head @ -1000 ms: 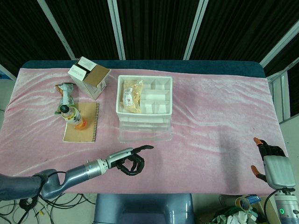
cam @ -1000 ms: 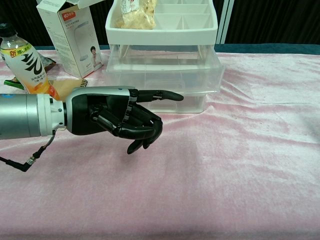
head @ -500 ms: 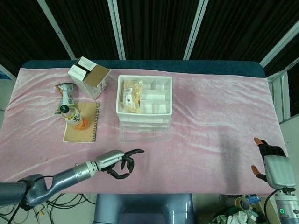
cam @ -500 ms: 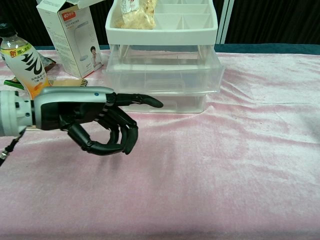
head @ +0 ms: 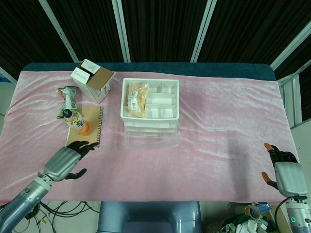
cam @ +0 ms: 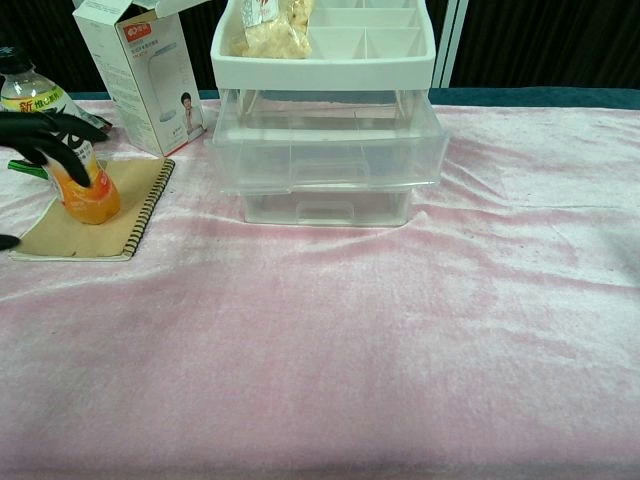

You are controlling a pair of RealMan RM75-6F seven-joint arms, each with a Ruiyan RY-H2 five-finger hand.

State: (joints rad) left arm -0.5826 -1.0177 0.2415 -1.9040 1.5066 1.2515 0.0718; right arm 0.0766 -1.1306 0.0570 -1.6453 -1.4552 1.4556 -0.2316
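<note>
My left hand [head: 65, 162] hovers over the pink cloth at the front left, fingers spread and holding nothing. Its dark fingertips [cam: 48, 136] show at the left edge of the chest view, in front of the orange drink bottle [cam: 85, 192]. The bottle [head: 77, 121] stands on a brown spiral notebook [head: 87, 132], just beyond the hand. My right hand [head: 283, 174] stays low at the front right corner, fingers apart and empty, far from everything.
A clear drawer unit [head: 149, 133] with a white divided tray [cam: 322, 55] on top stands mid-table; a snack bag [head: 137, 99] lies in the tray. An open cardboard box [head: 92, 80] and a snack packet [head: 68, 94] sit at the back left.
My left hand has pulled back from in front of the drawer unit to the left and uncurled its fingers. It now sits near the notebook. The right hand has not moved.
</note>
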